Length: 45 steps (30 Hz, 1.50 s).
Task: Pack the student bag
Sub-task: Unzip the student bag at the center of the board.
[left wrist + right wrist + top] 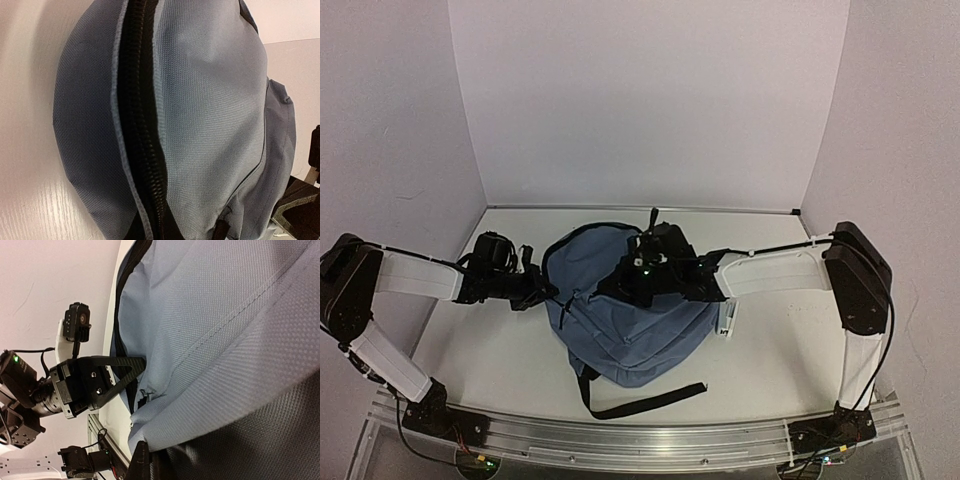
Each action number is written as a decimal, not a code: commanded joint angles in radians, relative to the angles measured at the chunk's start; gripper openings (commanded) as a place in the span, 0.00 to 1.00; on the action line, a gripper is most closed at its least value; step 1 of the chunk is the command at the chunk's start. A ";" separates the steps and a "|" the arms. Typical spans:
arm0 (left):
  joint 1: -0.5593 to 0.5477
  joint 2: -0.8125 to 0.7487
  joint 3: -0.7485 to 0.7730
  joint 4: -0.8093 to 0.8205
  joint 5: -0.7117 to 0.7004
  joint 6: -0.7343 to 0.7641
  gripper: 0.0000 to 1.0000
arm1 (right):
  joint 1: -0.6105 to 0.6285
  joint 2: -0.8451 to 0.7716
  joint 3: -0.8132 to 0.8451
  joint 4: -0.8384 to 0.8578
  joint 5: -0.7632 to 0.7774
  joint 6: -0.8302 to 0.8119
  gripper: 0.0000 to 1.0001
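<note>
At the centre of the worktop point(770, 360) lies the student bag point(620, 325), a slate-blue backpack lying flat, its top end toward 12 o'clock and its bottom toward 6 o'clock. A loose black strap point(645, 402) trails out from under it at 6 o'clock, curling across the bare surface toward 4 o'clock.

The left tool point(542, 292) comes in from 9 o'clock and meets the bag's 9 o'clock edge. Seen from the right wrist, its black fingers are clenched on the rim of the bag beside the zipper, grasping the fabric there. The left wrist view is filled by the bulging blue side of the bag, with the black zipper point(142, 125) running down it from 12 to 6 o'clock, the two sides parted a little.

The right tool point(628, 278) reaches in from 3 o'clock and sits on the upper face of the bag, near its middle. It is clenched; whether any fabric is pinched between its fingers cannot be told.
</note>
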<state>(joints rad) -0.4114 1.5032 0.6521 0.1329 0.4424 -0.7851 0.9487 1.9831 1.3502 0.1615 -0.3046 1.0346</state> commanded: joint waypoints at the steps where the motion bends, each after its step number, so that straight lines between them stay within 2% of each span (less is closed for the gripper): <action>1: -0.008 -0.027 0.000 0.014 0.007 0.010 0.00 | 0.007 -0.052 -0.028 0.026 0.101 0.005 0.00; 11: -0.003 -0.087 -0.051 -0.052 -0.126 0.000 0.00 | -0.004 -0.200 -0.142 0.035 0.367 0.013 0.00; 24: 0.003 -0.173 -0.137 -0.066 -0.130 0.026 0.00 | -0.092 -0.204 -0.168 0.036 0.372 -0.006 0.00; 31: 0.003 -0.224 -0.155 -0.137 -0.161 0.042 0.00 | -0.144 -0.226 -0.167 0.034 0.489 -0.101 0.00; 40: 0.003 -0.275 -0.195 -0.195 -0.112 0.047 0.00 | -0.228 -0.163 -0.084 -0.006 0.521 -0.198 0.00; 45: 0.003 -0.302 -0.206 -0.213 -0.082 0.049 0.00 | -0.245 -0.125 -0.029 -0.022 0.472 -0.229 0.00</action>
<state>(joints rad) -0.4263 1.2354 0.4772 0.0501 0.3597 -0.7589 0.7701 1.8404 1.2514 0.1529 0.0772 0.8607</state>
